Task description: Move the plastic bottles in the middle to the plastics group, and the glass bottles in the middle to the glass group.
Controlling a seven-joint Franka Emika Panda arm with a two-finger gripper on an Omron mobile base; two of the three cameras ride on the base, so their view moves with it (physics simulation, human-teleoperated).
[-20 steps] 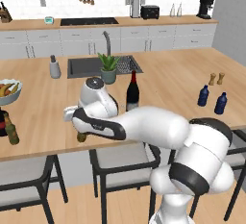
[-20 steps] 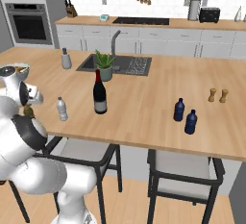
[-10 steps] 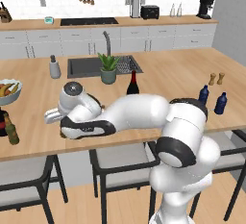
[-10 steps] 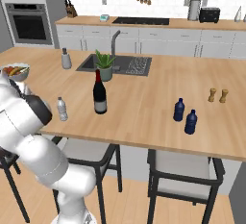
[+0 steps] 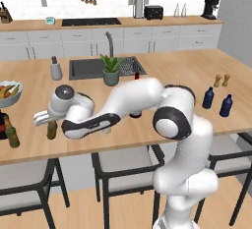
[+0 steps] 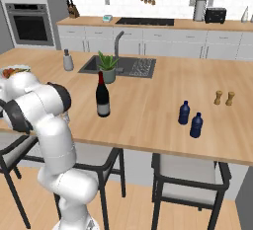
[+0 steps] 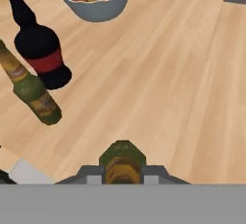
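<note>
beer bottle carried over to the glass group

i have the small olive-brown beer bottle (image 7: 122,163) pinched between the fingers of the gripper (image 7: 122,172), jaws closed on its neck so it hangs upright over the counter (image 7: 158,88) at the near left. in the left base view the bottle (image 5: 51,128) sits just right of the glass group, where a second beer bottle (image 7: 32,91) and the dark bottle with red markings (image 7: 41,50) stand together. the fruit bowl (image 7: 96,7) lies farther off. i judge a set-down beside them comes next.
</note>
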